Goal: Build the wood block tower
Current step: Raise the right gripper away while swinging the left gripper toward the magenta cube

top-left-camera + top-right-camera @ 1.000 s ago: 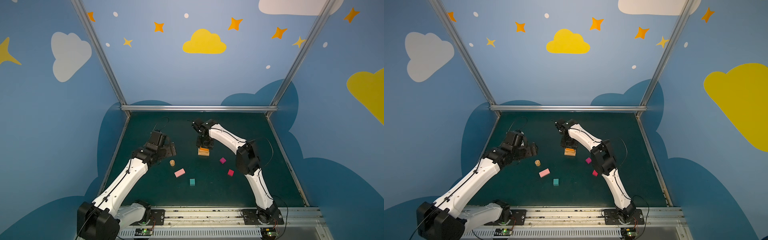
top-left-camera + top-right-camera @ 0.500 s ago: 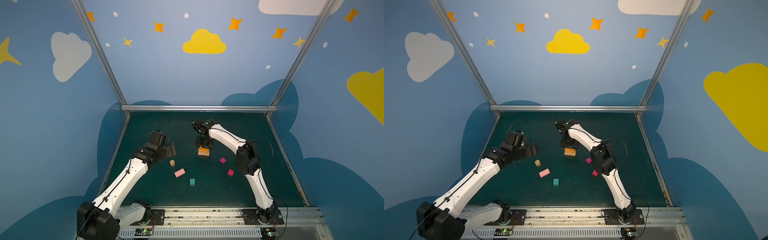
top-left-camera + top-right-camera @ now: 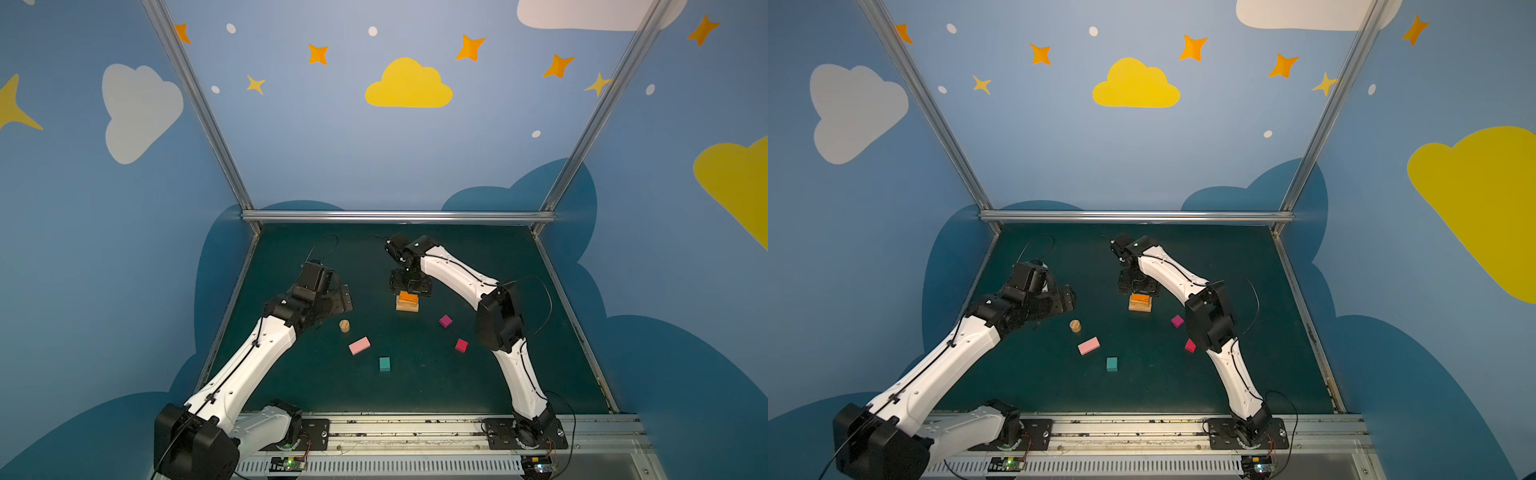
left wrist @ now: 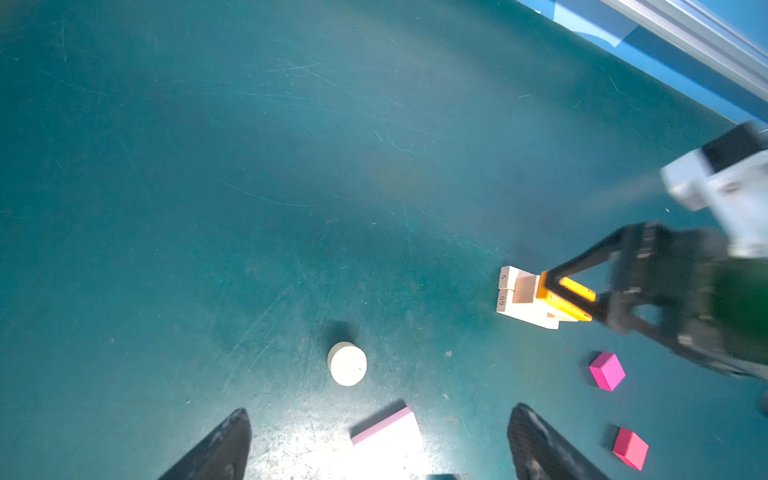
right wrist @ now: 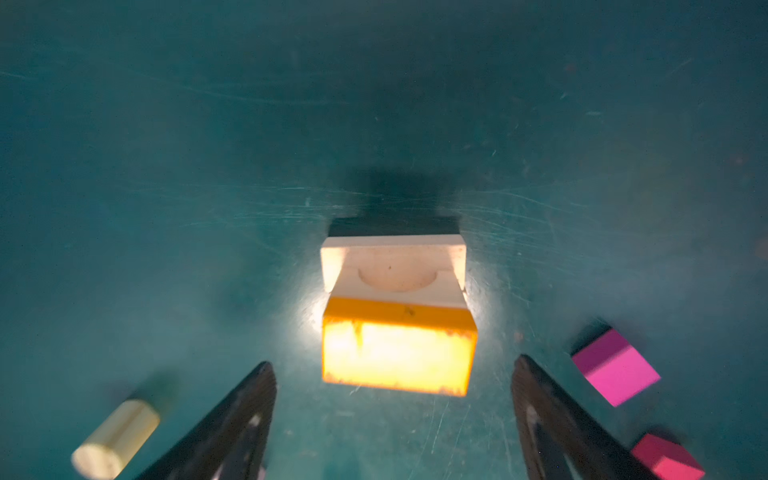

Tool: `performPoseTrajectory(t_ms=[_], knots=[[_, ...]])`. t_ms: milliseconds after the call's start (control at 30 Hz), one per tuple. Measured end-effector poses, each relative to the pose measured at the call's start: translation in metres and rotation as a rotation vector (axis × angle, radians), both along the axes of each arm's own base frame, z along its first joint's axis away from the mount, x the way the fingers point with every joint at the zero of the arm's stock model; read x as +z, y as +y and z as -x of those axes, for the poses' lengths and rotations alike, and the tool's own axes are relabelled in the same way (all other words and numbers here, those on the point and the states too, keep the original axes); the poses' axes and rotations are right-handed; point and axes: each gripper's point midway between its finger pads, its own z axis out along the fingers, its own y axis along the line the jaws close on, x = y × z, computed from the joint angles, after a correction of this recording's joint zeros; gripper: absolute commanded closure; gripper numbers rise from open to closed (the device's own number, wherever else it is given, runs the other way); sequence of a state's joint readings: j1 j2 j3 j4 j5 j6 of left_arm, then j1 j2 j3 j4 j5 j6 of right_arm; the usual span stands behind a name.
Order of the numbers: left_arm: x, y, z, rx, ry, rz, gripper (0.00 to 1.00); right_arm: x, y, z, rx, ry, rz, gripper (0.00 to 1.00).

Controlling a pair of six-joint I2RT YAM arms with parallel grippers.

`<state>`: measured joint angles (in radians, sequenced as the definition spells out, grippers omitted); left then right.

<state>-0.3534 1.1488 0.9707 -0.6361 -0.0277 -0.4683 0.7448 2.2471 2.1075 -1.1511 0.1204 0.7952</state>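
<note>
Right wrist view: right gripper (image 5: 394, 362) jaws spread either side of orange block (image 5: 399, 353), gaps both sides, not pinching it. Orange block sits on tan base (image 5: 392, 259), forming the tower (image 3: 407, 302). Left of tower, left gripper (image 4: 381, 413) jaws spread wide, empty. In both top views, cylinder (image 3: 344, 326), pink block (image 3: 359, 345) and teal cube (image 3: 384, 363) lie loose front-left of tower; magenta cube (image 3: 445, 321) and red cube (image 3: 461, 345) front-right.

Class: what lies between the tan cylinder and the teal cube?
The pink block lies flat between the cylinder and the teal cube, touching neither; both top views show it.
</note>
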Motion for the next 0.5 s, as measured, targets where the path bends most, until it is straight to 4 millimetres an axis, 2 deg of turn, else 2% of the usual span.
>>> performPoseTrajectory(t_ms=[133,267,367,500], knots=[[0.000,-0.006,0.001,-0.035,0.014,0.015,0.05,0.042,-0.011,0.005,0.014,-0.072,-0.043,0.13],[0.011,-0.026,0.002,-0.122,0.011,0.079,0.08,0.083,-0.039,0.021,0.006,-0.148,-0.096,0.13],[0.026,-0.047,-0.001,-0.193,-0.006,0.110,0.08,0.098,-0.067,0.034,-0.023,-0.187,-0.130,0.13],[0.044,-0.088,-0.006,-0.310,-0.018,0.108,0.09,0.101,-0.106,0.051,-0.074,-0.223,-0.154,0.13]])
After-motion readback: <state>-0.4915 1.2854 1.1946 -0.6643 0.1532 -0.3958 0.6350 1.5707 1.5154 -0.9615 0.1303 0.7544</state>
